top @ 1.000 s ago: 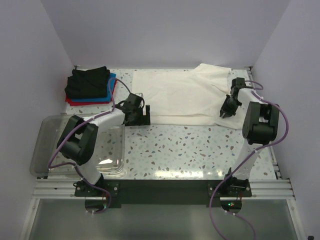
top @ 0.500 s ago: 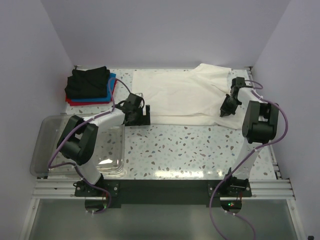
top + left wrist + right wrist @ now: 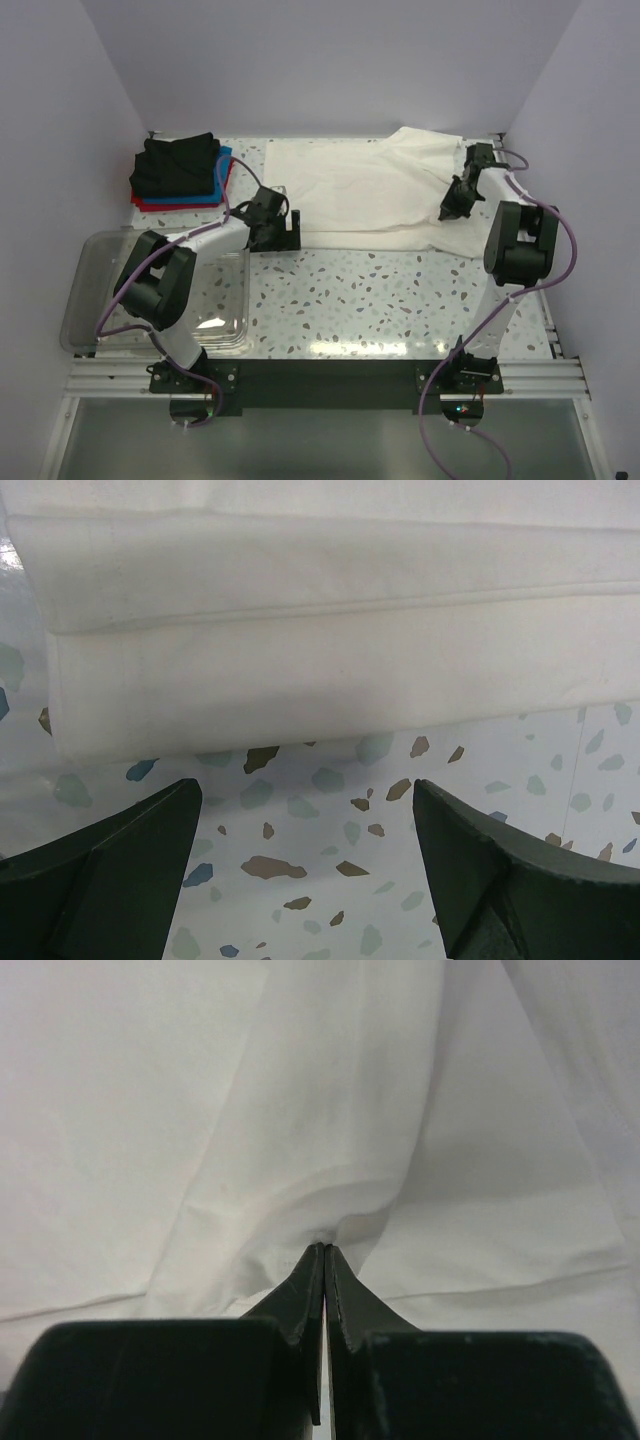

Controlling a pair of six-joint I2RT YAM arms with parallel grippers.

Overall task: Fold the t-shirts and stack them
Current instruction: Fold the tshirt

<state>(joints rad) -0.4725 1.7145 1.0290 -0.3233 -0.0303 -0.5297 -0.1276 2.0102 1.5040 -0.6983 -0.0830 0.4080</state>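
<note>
A white t-shirt lies spread across the back of the table, plain side up; no red print shows. My right gripper is shut on a pinched fold of the shirt near its right edge, and the cloth tents up at the fingertips. My left gripper is open and empty, just in front of the shirt's near left hem, over bare table. A stack of folded shirts, black on blue and red, sits at the back left.
A clear plastic tub stands at the front left beside the left arm. The speckled table is walled at the back and both sides.
My right gripper has risen and shifted a little toward the back right, with the cloth held. The left arm has not moved.
</note>
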